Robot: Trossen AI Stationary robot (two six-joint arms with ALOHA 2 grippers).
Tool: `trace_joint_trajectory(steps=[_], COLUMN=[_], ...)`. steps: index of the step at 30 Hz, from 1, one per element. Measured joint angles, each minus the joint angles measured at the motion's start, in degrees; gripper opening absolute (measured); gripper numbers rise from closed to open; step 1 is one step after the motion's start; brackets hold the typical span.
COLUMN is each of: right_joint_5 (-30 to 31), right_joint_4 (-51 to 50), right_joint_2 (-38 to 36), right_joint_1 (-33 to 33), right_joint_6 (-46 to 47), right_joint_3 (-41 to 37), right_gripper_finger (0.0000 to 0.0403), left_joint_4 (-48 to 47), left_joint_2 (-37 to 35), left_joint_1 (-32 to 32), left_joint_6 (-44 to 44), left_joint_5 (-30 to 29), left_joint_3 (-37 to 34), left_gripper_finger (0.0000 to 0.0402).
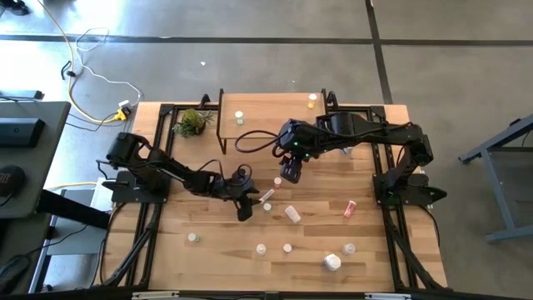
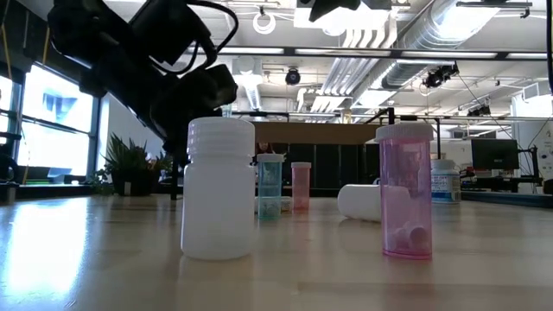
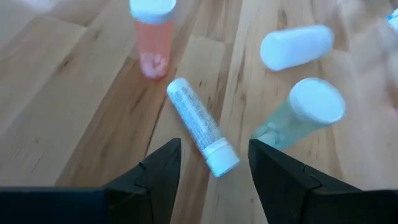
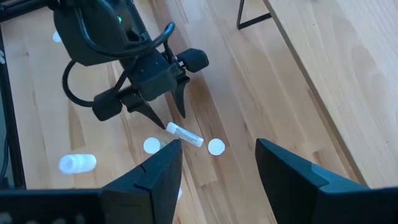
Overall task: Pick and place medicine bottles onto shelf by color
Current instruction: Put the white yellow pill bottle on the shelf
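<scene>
hovering low over the wooden tabletop [image 1: 208, 250], the left gripper [image 3: 211, 171] stands with its two dark fingers parted and empty, a slim white labelled tube bottle [image 3: 200, 126] lying on its side just ahead of the gap between them. beyond it stand an orange bottle [image 3: 151, 34] and a pale green bottle [image 3: 298, 115], with a white bottle [image 3: 295, 46] lying flat. the right gripper [image 4: 214, 163] hangs higher, fingers apart and empty, beside the light-wood shelf [image 1: 266, 108].

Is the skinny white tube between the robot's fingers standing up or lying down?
Lying down. The tube rests flat on the table, its side label showing, between the open left gripper.
</scene>
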Motion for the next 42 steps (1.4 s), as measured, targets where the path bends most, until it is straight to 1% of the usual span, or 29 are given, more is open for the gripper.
trace_joint_trajectory(steps=[7,13,20,28,31,39,42], right_joint_5=[0.0,0.0,-0.1,-0.1,-0.1,-0.1,-0.1], right_joint_4=[0.2,0.3,0.3,-0.1,-0.1,-0.1,-0.1], right_joint_2=[0.0,0.0,0.0,0.0,0.0,0.0,0.0], right_joint_1=[0.0,0.0,0.0,0.0,0.0,0.0,0.0], right_joint_6=[0.0,0.0,0.0,0.0,0.0,-0.1,-0.1], right_joint_3=[0.0,0.0,0.0,0.1,0.1,0.1,0.1], right_gripper_finger=[0.0195,0.0195,0.0195,0.0195,0.0195,0.0195,0.0195], left_joint_4=[0.6,0.5,-5.3,-7.8,-8.4,-8.8,-8.9], left_joint_2=[0.0,2.3,5.6,6.4,6.4,6.4,6.4], left_joint_1=[-0.2,-0.2,-0.2,-0.2,-0.2,-0.2,-0.2], left_joint_6=[0.0,3.4,3.1,3.9,5.4,6.5,6.5], left_joint_5=[-1.1,-1.1,-1.5,-2.2,-2.9,-3.1,-3.1], left_joint_3=[0.3,2.4,5.8,5.8,5.9,5.9,5.8], left_gripper_finger=[0.0177,0.0177,0.0177,0.0174,0.0159,0.0085,0.0068])
